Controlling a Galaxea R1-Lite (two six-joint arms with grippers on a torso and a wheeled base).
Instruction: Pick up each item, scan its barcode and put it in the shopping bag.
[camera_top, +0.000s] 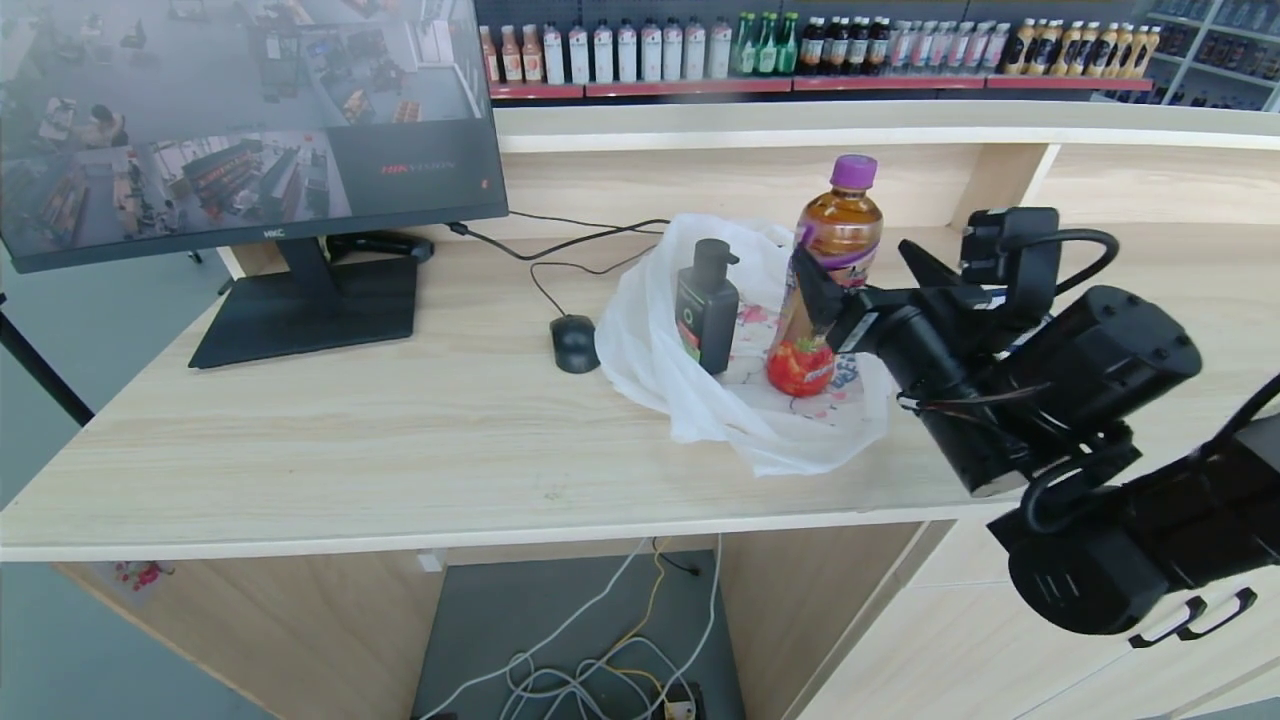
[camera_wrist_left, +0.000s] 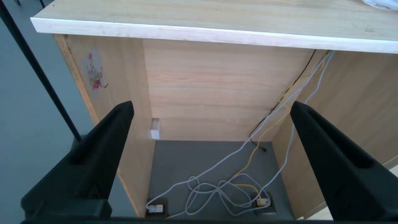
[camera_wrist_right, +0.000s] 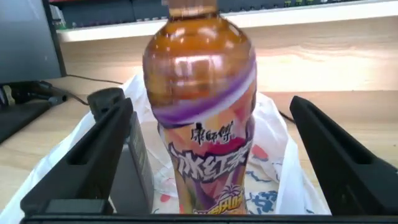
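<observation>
Standing tea bottle (camera_top: 845, 230): purple-capped and upright on the white shopping bag (camera_top: 700, 415), toward the 3 o'clock end of the counter (camera_top: 400, 430).
Right gripper (camera_top: 858, 272): level with the tea bottle's label, jaws released and spread wide, one on each side of it. The right wrist view shows a clear gap on both sides.
Pump bottle (camera_top: 706, 305): dark, upright among the bag's folds, just beside the tea bottle at its 9 o'clock.
Left gripper (camera_wrist_left: 211, 107): just out past the counter's front edge, at about counter-top height, jaws released, facing the bay underneath, where cables (camera_wrist_left: 217, 186) lie on the floor.
Mouse (camera_top: 574, 343): just beside the bag, at its 9 o'clock.
Monitor (camera_top: 240, 110): on its stand at the bag's 10 o'clock.
Shelf (camera_top: 800, 85): a row of bottles at 12 o'clock, behind the counter.
</observation>
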